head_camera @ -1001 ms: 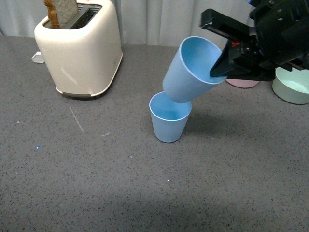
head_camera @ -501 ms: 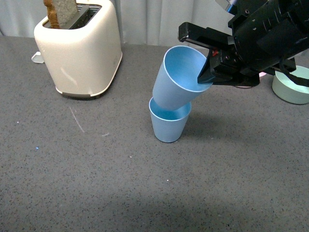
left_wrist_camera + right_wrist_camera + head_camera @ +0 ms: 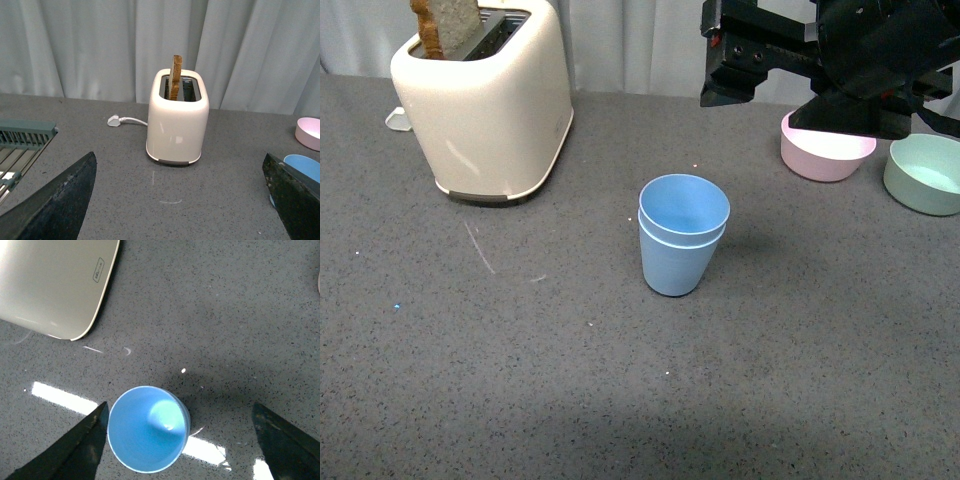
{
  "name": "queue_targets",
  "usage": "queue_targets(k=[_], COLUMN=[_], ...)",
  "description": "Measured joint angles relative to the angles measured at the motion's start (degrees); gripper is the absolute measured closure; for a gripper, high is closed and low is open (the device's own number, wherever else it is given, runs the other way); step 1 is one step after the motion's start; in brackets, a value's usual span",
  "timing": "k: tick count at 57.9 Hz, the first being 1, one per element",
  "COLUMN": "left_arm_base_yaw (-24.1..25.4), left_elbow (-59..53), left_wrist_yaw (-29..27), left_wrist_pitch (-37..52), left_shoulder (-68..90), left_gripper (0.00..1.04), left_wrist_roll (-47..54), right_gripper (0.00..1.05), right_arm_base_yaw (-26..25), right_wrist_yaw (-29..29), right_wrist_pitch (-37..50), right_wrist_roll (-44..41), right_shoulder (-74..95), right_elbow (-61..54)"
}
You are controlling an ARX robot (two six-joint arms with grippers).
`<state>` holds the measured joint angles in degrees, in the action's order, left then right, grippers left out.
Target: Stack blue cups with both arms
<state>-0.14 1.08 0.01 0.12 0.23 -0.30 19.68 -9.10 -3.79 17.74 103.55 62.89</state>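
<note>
The right arm is black throughout, built of blocky, sharp-edged housings. The flat face behind the jaws carries a few small round screw recesses, and a pale grey patch shows just behind that face. The left gripper has two matte black wedge fingers that taper toward the tips, their surfaces flecked with pale dust and scuffs. The right gripper has wedges of the same black and shape, smoother-looking, with straight inner edges.

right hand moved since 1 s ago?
Yes. The right hand rose, uncovering the pink bowl, and let go: its blue cup now sits nested in the lower cup.
</note>
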Motion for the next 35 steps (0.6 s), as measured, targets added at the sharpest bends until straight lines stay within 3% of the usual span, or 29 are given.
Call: queue_targets(k=[3,19,24,25,27,31,35], left_arm_base_yaw=[0.0,0.0,0.0,0.0,0.0,0.0,0.0], left_elbow=[0.0,0.0,0.0,0.0,0.0,0.0,0.0], left_wrist_yaw=[0.0,0.0,0.0,0.0,0.0,-0.1,-0.1], left_wrist_pitch=[0.0,0.0,0.0,0.0,0.0,0.0,0.0], left_shoulder=[0.0,0.0,0.0,0.0,0.0,0.0,0.0], left_gripper=[0.07,0.07,0.07,0.07,0.07,0.07,0.07], left_wrist_roll=[0.0,0.0,0.0,0.0,0.0,0.0,0.0], right_gripper=[0.08,0.10,0.22,0.25,0.31,0.45,0.56], right_arm_base_yaw=[0.0,0.2,0.6,0.6,0.2,-1.8,-3.6], right_wrist_yaw=[0.0,1.6,15.0,19.7,23.2,25.7,25.0], right_wrist_pitch=[0.0,1.5,21.5,29.6,39.1,57.2,64.6], right_wrist_roll=[0.0,-0.8,-6.5,-8.9,-10.8,-14.7,-15.9], right_shoulder=[0.0,0.0,0.0,-0.2,-0.7,-3.8,-7.8], right_elbow=[0.0,-0.6,-8.0,-11.5,-16.0,-25.9,-30.6])
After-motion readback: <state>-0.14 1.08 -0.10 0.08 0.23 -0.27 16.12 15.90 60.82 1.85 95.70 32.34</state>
